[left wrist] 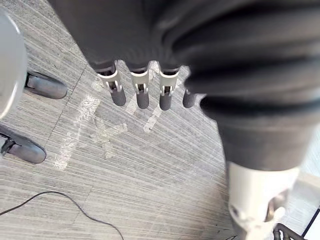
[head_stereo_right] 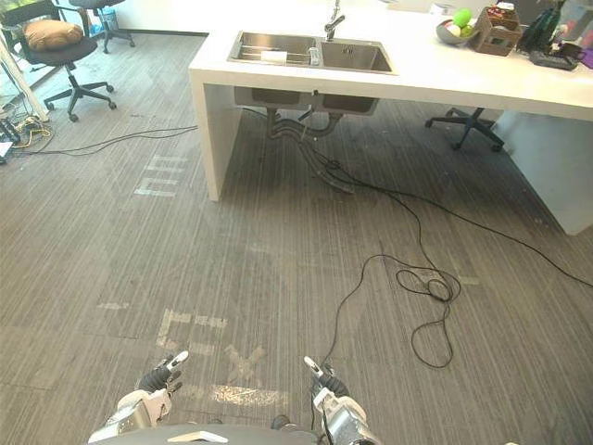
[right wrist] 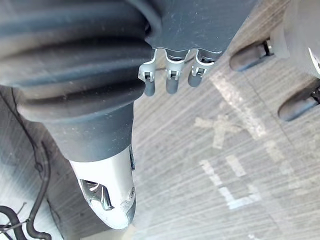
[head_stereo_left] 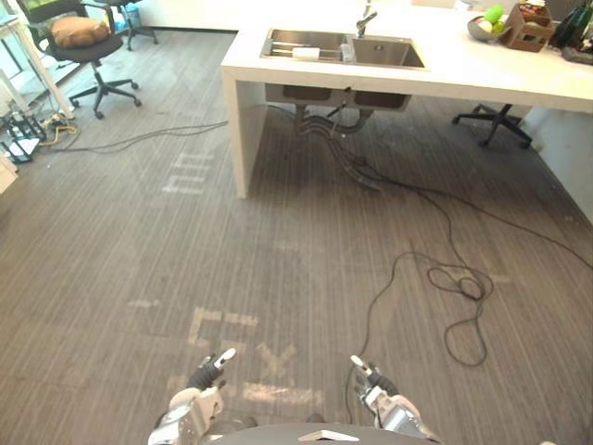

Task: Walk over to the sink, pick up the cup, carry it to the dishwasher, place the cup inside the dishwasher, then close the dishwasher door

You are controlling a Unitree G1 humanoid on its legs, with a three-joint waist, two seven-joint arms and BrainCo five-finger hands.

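Pale and small, the cup (head_stereo_left: 347,51) is, as best I can make out, the shape on the divider between the sink's (head_stereo_left: 389,54) two basins, just beside the tap (head_stereo_left: 365,20). It is too far off to be sure. I'd judge it light and rigid, its wall smooth and perhaps wet, so slippery, and breakable if it is glass. The safest hold looks like the middle of the wall, fingers on one side and thumb on the other, not the rim.

I count one cup, one white block (head_stereo_left: 306,53) in the sink, one tap, and one bowl (head_stereo_left: 474,33) and one box (head_stereo_left: 528,35) further along the bench (head_stereo_left: 463,69). Three office chairs (head_stereo_left: 93,56) stand around: two well left of the sink, one right of it under the bench.

Both hands hang well apart from the sink, low over the floor (head_stereo_left: 278,232). The left hand (head_stereo_left: 206,375) and right hand (head_stereo_left: 371,378) have straight, relaxed fingers (left wrist: 142,95) and are empty.
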